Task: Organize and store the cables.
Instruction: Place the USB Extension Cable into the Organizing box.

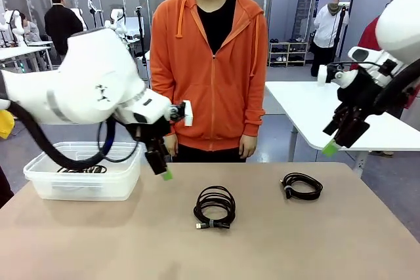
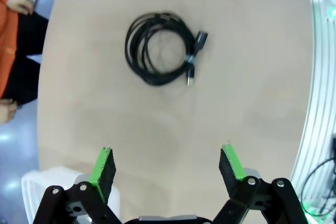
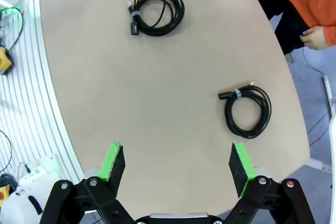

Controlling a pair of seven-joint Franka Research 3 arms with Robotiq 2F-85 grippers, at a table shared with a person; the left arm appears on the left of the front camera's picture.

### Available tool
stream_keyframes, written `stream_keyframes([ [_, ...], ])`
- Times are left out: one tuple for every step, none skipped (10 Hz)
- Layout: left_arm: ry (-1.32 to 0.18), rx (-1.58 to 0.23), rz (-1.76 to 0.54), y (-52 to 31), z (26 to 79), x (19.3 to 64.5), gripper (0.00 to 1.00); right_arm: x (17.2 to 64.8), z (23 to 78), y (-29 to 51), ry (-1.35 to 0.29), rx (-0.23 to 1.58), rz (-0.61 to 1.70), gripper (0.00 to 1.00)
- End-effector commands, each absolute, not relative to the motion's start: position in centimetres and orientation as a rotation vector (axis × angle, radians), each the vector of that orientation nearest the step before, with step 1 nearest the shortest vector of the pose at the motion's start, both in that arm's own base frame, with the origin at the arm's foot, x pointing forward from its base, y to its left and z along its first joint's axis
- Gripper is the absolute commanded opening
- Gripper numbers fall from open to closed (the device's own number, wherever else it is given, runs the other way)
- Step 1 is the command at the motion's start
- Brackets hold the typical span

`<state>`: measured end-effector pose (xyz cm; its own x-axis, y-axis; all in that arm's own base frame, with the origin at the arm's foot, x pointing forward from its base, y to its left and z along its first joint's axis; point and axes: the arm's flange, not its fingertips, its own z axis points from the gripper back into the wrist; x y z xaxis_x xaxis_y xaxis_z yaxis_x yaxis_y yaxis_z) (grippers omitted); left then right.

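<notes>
Two coiled black cables lie on the tan table. The larger cable [image 1: 214, 206] rests near the middle, also seen as the coil [image 2: 160, 48] and the coil [image 3: 157, 10]. The smaller cable [image 1: 302, 185] lies to its right, seen too as the coil [image 3: 248, 111]. Another cable [image 1: 82, 169] sits inside the clear bin [image 1: 46, 185]. My left gripper [image 1: 163, 165] hangs open above the table, between the bin and the middle cable, its jaws [image 2: 167, 166] holding nothing. My right gripper [image 1: 335, 143] hovers open, high over the table's right edge, with nothing between its fingers [image 3: 177, 163].
A person in an orange hoodie [image 1: 210, 63] stands at the far edge, hands [image 3: 315, 38] hanging down. A white table [image 1: 328, 106] stands behind to the right. The bin's corner [image 2: 37, 190] shows beside my left fingers.
</notes>
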<state>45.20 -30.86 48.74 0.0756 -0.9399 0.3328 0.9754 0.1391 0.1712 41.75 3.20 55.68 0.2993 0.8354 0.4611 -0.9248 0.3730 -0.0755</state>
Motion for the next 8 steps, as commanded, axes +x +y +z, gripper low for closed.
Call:
stream_keyframes([
  [-0.439, -0.105, -1.45, -33.5, 47.3, 46.2, 1.0, 41.8, 56.0, 1.9, -0.505, 0.249, 1.217, 1.0],
  [-0.431, -0.122, -1.483, -34.7, 46.2, 46.3, 1.0, 41.8, 56.1, 1.7, -0.512, 0.25, 1.22, 1.0],
  [-0.4, -0.118, -1.507, -35.5, 45.3, 46.2, 1.0, 42.0, 56.1, 1.5, -0.515, 0.254, 1.224, 1.0],
  [-0.399, -0.128, -1.517, -36.0, 44.7, 45.8, 1.0, 42.2, 56.1, 1.3, -0.515, 0.256, 1.219, 1.0],
  [-0.394, -0.113, -1.543, -36.4, 44.0, 45.6, 1.0, 41.7, 56.1, 1.7, -0.495, 0.22, 1.198, 1.0],
  [-0.391, -0.148, -1.554, -36.1, 44.3, 45.3, 1.0, 41.7, 56.1, 1.7, -0.495, 0.22, 1.198, 1.0],
  [-0.375, -0.145, -1.516, -36.3, 43.8, 45.3, 1.0, 41.7, 56.1, 1.7, -0.495, 0.22, 1.198, 1.0],
  [-0.375, -0.145, -1.516, -36.3, 43.8, 45.3, 1.0, 41.7, 56.1, 1.7, -0.495, 0.22, 1.198, 1.0],
])
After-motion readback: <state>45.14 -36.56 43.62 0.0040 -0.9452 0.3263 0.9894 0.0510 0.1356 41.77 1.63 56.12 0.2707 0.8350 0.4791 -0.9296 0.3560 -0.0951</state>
